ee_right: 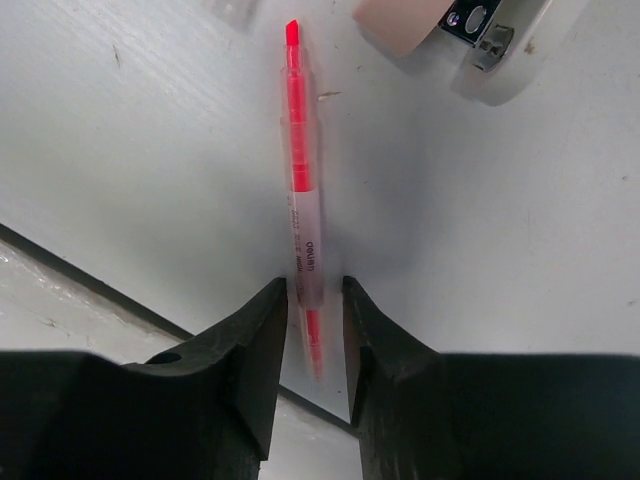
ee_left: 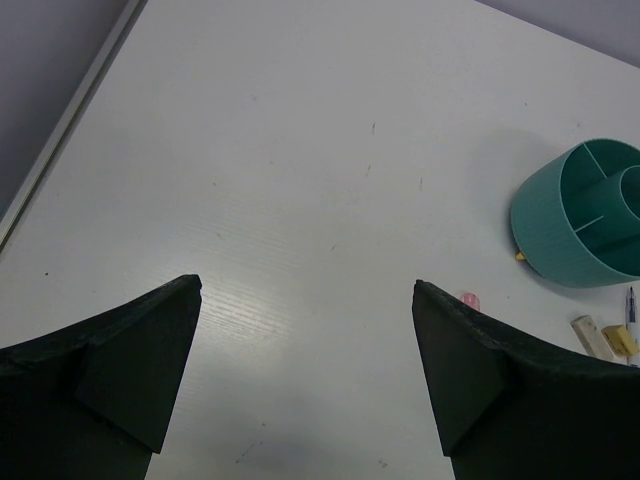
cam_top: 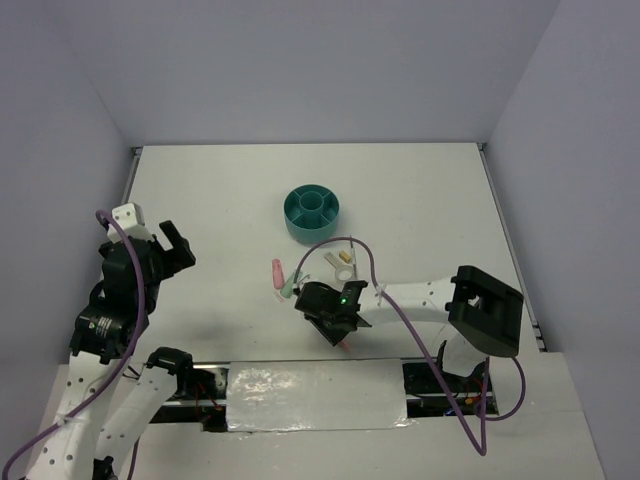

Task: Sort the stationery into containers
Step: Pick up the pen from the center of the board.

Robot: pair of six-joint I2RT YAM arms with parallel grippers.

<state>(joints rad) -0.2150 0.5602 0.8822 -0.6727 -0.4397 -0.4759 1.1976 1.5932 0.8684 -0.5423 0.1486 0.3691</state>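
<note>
Your right gripper (ee_right: 315,285) straddles the thin pink pen (ee_right: 300,170). Its matte black, wedge-shaped fingers (ee_right: 255,340) are drawn narrow on either side of the translucent barrel, and you cannot tell whether they actually pinch it. The slim pen lies flat on the smooth white table (ee_right: 120,150), with its bright tip near the glossy pink-white clip (ee_right: 505,70). Your left gripper (ee_left: 308,285) is spread wide and holds nothing, above bare tabletop. The round teal organiser (ee_left: 560,240), with a smooth wall and divided compartments, stands well apart from the pen.
</note>
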